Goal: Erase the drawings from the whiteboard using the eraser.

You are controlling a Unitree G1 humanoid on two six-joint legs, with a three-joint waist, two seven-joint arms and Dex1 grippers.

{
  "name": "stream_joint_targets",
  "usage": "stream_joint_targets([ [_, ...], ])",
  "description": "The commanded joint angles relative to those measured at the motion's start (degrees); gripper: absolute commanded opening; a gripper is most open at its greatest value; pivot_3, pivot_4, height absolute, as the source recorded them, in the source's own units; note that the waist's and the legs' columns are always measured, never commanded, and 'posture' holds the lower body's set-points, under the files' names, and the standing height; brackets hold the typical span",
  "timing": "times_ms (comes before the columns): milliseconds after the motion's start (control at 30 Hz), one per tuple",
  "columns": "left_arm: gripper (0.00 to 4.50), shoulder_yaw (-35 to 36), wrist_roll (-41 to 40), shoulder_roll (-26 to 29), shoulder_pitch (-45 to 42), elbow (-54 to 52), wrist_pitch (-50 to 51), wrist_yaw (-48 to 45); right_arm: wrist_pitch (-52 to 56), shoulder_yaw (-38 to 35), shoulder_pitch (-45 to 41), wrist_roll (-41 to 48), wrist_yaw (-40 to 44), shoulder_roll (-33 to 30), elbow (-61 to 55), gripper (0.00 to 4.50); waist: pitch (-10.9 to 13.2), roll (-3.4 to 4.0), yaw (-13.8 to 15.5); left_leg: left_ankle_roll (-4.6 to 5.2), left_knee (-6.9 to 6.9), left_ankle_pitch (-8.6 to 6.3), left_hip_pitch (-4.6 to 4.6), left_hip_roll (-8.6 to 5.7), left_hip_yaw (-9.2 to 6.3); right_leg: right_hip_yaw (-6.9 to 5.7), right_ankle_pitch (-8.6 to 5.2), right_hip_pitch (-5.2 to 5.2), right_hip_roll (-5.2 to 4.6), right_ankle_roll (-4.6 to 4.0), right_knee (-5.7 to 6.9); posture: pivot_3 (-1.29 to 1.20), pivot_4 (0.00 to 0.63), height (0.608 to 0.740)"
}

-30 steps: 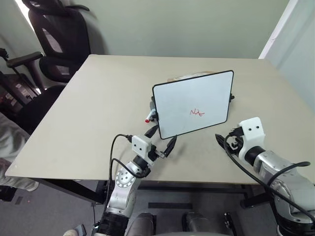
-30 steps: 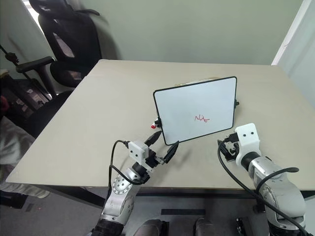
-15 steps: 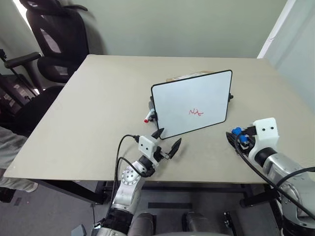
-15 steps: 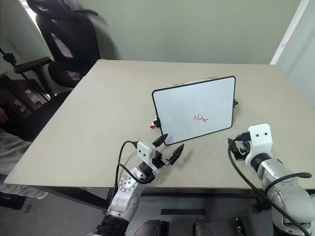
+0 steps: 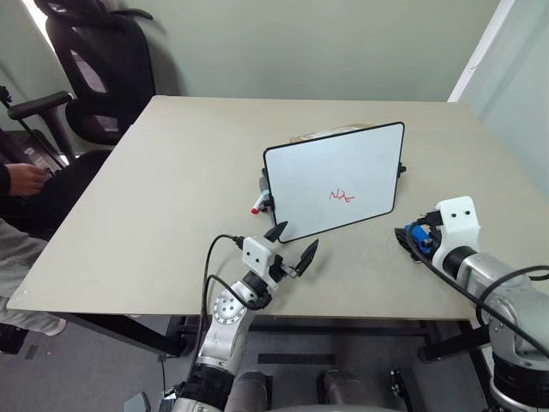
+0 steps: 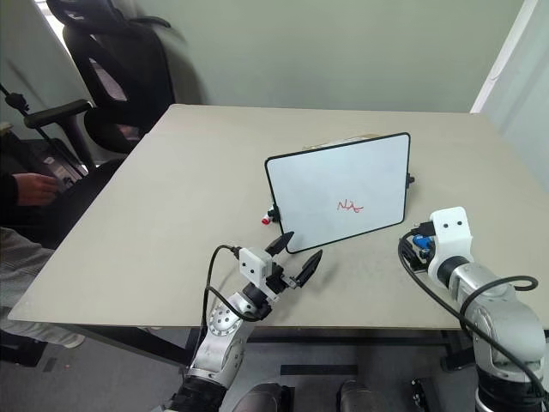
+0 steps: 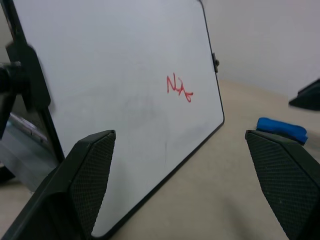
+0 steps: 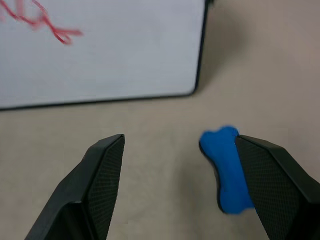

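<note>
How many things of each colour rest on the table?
White: 1, the whiteboard
Blue: 1, the eraser
Red-tipped: 1, a marker pen behind the board
Light: 1, a flat thing behind the board
Total: at least 4

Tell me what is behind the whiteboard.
At the whiteboard's left edge a red-tipped marker and part of a dark stand poke out. A light flat thing shows above its top edge. The board covers the rest.
</note>
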Motion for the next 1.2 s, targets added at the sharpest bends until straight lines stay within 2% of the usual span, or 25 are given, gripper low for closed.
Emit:
stream_joint_targets([
  [33,4.5,-0.9,0.3,-0.3,0.7,-4.4,-0.8,0.5,0.9,0.2,-3.0,-0.9,-0.8,-1.1,2.5,3.73,0.0,0.03,0.0,0.01,0.0,0.01,-0.01,0.0,0.0,0.0,0.0,0.0,0.0,0.0,0.01,0.0,0.15,0.74],
  [300,4.5,-1.1,0.4,-0.4,2.5,-7.2,0.2,1.7,0.3,5.6,-9.5,-4.8,-0.6,-4.6,12.5,3.73,0.0,0.05,0.0,0.06,-0.01,0.03,0.01,0.01,0.0,0.01,0.01,0.0,-0.01,0.01,0.01,0.0,0.15,0.74],
  [633,4.5,-1.2,0.3,-0.3,4.4,-8.8,0.4,2.6,2.8,9.8,-12.2,-5.1,2.9,-9.3,21.4,3.73,0.0,0.05,0.1,0.05,-0.02,0.03,-0.02,0.02,0.01,0.0,0.01,0.01,-0.02,0.01,0.02,0.0,0.15,0.74],
  [833,4.5,-1.0,0.2,-0.4,4.5,-8.4,0.4,2.9,3.6,9.4,-14.0,-4.7,3.1,-9.1,23.7,3.73,0.0,0.05,0.1,0.05,-0.02,0.03,-0.01,0.02,0.01,0.0,0.01,0.01,-0.02,0.01,0.02,0.0,0.15,0.74],
  [900,4.5,-0.9,0.2,-0.4,4.4,-8.1,0.3,2.9,3.3,9.0,-14.6,-4.6,3.2,-8.8,24.8,3.35,0.0,0.05,0.1,0.05,-0.02,0.03,-0.01,0.02,0.02,0.0,0.01,0.01,-0.02,0.01,0.03,0.0,0.15,0.74],
  [1200,4.5,-0.9,0.1,-0.7,3.9,-7.2,0.3,2.7,0.4,11.6,-17.6,-5.7,4.2,-9.4,30.1,3.35,0.0,0.06,0.1,0.05,-0.02,0.03,-0.01,0.03,0.02,0.0,0.03,0.0,-0.02,-0.02,0.03,0.0,0.15,0.74],
])
